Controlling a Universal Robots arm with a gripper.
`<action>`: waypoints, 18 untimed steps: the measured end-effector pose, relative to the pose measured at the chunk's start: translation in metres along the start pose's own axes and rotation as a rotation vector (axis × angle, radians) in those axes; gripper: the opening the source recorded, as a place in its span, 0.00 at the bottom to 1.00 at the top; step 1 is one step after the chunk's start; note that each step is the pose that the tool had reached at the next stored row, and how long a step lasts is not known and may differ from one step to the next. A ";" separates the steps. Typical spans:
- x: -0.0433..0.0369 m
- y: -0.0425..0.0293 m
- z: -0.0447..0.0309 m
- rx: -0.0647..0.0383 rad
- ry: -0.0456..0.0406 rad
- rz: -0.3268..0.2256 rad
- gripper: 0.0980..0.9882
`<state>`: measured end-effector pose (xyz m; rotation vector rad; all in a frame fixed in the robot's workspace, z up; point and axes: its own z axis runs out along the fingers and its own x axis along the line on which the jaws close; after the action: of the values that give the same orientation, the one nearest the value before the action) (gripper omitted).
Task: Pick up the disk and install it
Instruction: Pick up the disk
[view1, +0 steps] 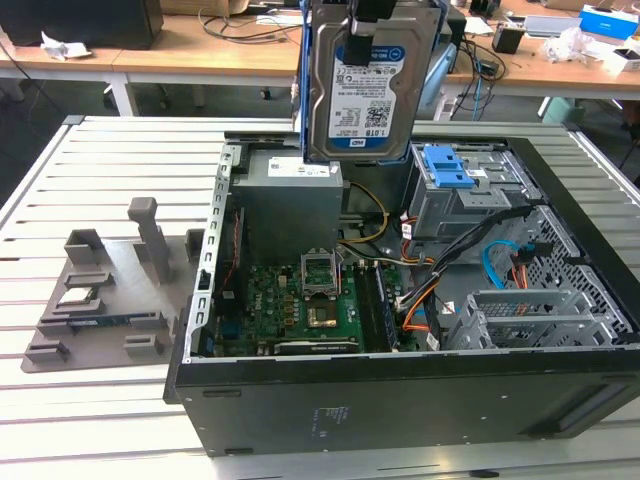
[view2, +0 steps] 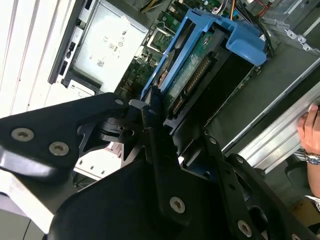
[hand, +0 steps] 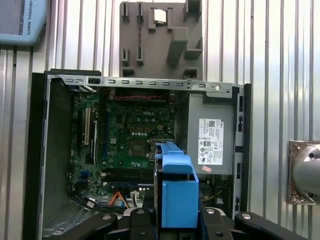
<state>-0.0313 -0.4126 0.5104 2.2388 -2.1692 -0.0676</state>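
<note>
While the gripper (view2: 177, 127) is clamped on one short end of the disk (view1: 372, 85), the disk hangs upright in the air above the open computer case (view1: 400, 400). It is to the right of the power supply (view1: 290, 195) near the case's far edge in the exterior view, with its label facing the camera. Held by one end like this, the disk could, I judge, swing or slip in its blue rails (hand: 177, 197) if the arm jerks. Loose cables (view1: 470, 250) cross the case between the motherboard (view1: 300, 300) and the drive cage (view1: 455, 175), which sits by the far corner on the exterior view's right. A rail could snag the cables, or catch the cage lip if the disk comes in tilted. A person's hand (view2: 310, 130) sits beside the case's outer wall, possibly within reach of a wide sweep.
</note>
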 end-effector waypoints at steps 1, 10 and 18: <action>0.0035 0.0001 0.0000 0.000 0.0000 0.000 0.30; 0.0131 0.0004 0.0000 0.000 0.0001 0.000 0.30; 0.0211 0.0007 0.0000 0.000 0.0000 0.000 0.30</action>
<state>-0.0313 -0.4337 0.5102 2.2388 -2.1693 -0.0676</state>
